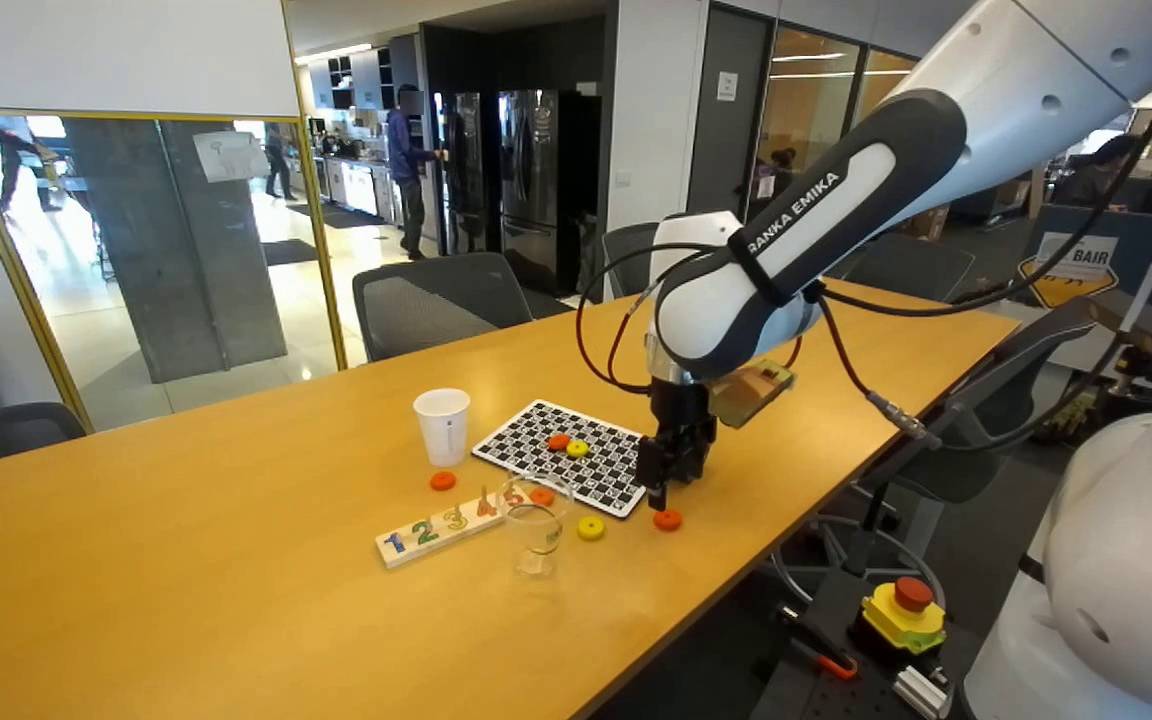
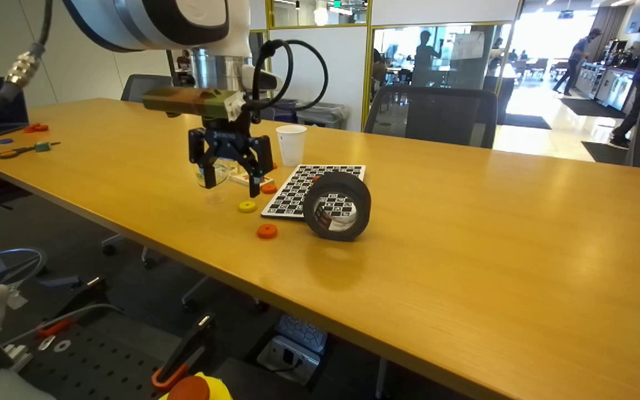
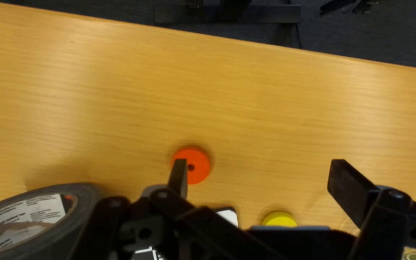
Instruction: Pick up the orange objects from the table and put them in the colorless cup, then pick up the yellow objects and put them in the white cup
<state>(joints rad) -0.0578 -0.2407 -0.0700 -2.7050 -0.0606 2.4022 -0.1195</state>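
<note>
Wooden table (image 1: pixel 236 600) in an exterior view, with orange discs (image 1: pixel 443 481) and yellow discs (image 1: pixel 591 528) loose outside colorless cup (image 1: pixel 536 530) and white cup (image 1: pixel 442 430): seemingly nothing done, everything left, barring pieces hidden in white cup. In an exterior view, empty gripper (image 2: pixel 231 183) with jaws spread wide. In wrist view, orange disc (image 3: pixel 198 167) partly behind one finger (image 3: pixel 179 177), probably first to collect.

This was an office: in an exterior view a long conference table (image 1: pixel 236 620) spread over the lower left, a mesh-backed office chair (image 1: pixel 441 305) stood left of centre, a French-door refrigerator (image 1: pixel 529 160) upper centre, glazed partitions (image 1: pixel 816 95) upper right.
</note>
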